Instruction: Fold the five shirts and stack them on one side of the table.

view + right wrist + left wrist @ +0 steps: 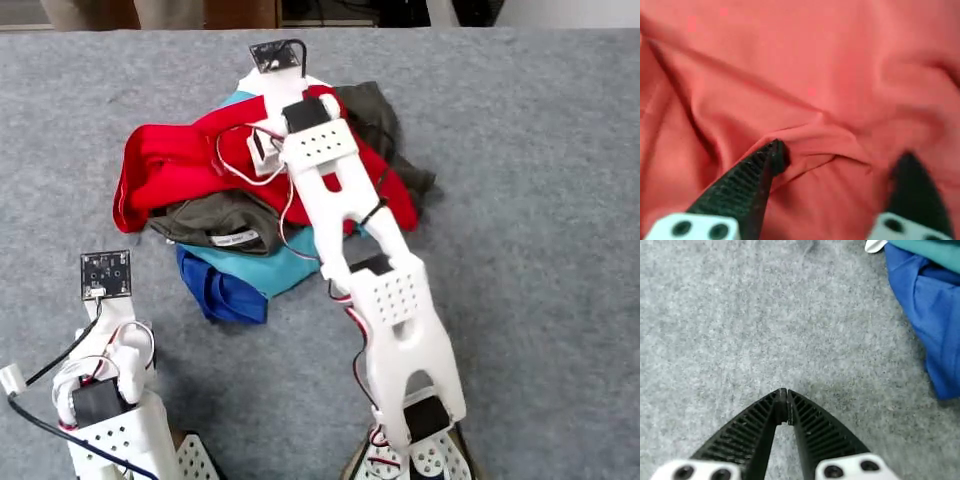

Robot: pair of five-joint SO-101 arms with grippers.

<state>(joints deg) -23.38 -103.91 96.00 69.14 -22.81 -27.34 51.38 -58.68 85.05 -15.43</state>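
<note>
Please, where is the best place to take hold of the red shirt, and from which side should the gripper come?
Probably the raised fold of the red shirt, from straight above. The shirt lies crumpled among the other shirts, and this ridge stands up between the open jaws of the right gripper, so they could pinch it.

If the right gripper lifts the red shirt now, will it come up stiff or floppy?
Probably floppy: the red shirt lies in soft folds, so it should drape. It may drag the grey shirt it overlaps. The open right gripper straddles one thin fold, so only one layer may lift.
</note>
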